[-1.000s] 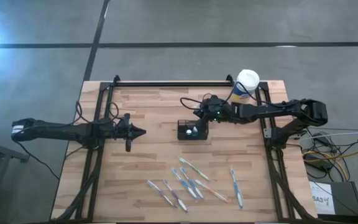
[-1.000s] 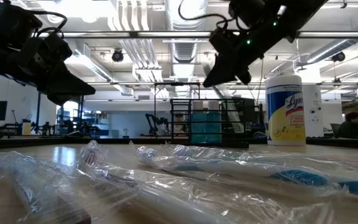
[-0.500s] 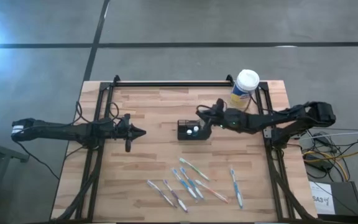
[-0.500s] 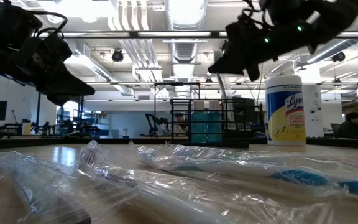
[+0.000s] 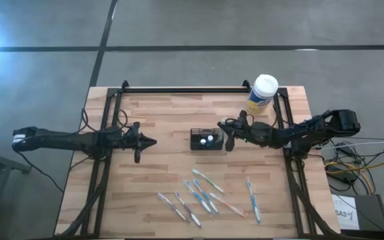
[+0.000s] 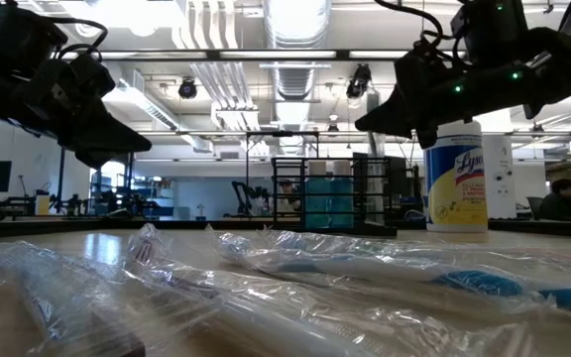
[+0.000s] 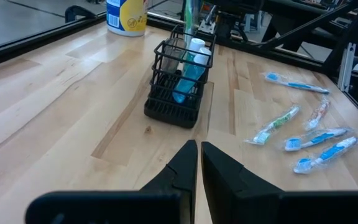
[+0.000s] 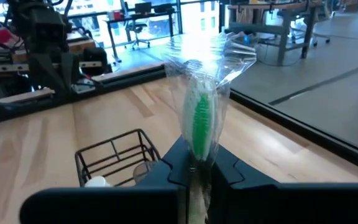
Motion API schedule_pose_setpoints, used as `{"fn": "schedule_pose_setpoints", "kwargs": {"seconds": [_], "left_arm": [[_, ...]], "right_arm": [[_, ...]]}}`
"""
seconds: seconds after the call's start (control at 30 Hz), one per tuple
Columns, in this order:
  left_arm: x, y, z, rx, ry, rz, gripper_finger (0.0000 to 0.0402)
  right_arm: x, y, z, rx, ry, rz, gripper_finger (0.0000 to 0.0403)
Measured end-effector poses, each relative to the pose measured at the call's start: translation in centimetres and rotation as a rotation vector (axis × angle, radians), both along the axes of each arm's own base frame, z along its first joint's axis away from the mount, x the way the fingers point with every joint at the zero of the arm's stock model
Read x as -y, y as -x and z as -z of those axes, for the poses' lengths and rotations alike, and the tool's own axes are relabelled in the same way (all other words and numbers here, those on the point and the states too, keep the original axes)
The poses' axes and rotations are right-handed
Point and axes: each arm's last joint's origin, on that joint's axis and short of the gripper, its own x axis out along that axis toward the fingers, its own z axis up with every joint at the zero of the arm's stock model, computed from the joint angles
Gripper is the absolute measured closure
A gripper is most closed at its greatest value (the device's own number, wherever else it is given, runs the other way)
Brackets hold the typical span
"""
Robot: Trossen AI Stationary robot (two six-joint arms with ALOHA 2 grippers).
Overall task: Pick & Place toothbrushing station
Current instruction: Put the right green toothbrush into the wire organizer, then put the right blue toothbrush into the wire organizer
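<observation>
My right gripper point(image 5: 228, 135) hangs above the counter point(image 5: 165, 113), just to the right of the caddy point(image 5: 206, 139), with its fingers clamped on a wrapped toothbrush point(image 8: 199, 127) — green bristles show inside clear plastic that stands up between the fingers. Past those fingers the wrist view looks down on the caddy's wire rim point(image 8: 114, 155).

The caddy is a small black wire rack standing upright near the middle of the counter, apart from both grippers. Inside it stand a teal tube and something with a white cap point(image 7: 191, 59).

My left gripper point(image 5: 145, 141) waits over the left part of the counter, pointing toward the caddy, its fingers point(image 7: 184, 163) pressed together on nothing.

A yellow canister point(image 5: 263, 93) with a white lid stands at the back right corner, behind my right arm. Several wrapped toothbrushes point(image 5: 202, 195) lie scattered on the front of the counter, one point(image 5: 253, 200) a little to the right of the others — all well apart from the caddy.
</observation>
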Motion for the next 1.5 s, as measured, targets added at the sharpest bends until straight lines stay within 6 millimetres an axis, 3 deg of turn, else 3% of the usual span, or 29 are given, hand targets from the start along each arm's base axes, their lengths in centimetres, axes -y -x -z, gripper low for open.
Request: {"fn": "schedule_pose_setpoints", "kwargs": {"seconds": [0.27,0.67,0.93,1.13,1.5], "left_arm": [[0.0,0.0,0.0,0.001,0.001,-0.001,0.0376],[0.0,0.0,0.0,0.001,0.000,-0.001,0.0376],[0.0,0.0,0.0,0.000,0.001,0.000,0.0376],[0.0,0.0,0.0,0.001,0.001,0.001,0.0376],[0.0,0.0,0.0,0.001,0.008,0.002,0.0376]], "right_arm": [[-0.2,-0.6,0.4,-0.025,0.001,-0.008,0.0382],[0.0,-1.1,1.0,-0.032,-0.040,0.044,0.0262],[-0.8,-1.9,-0.7,0.010,0.010,0.003,0.0205],[-1.6,-1.1,-2.3,0.009,0.088,-0.039,0.0189],[-4.9,4.4,-8.4,0.094,0.244,-0.277,0.0192]]}}
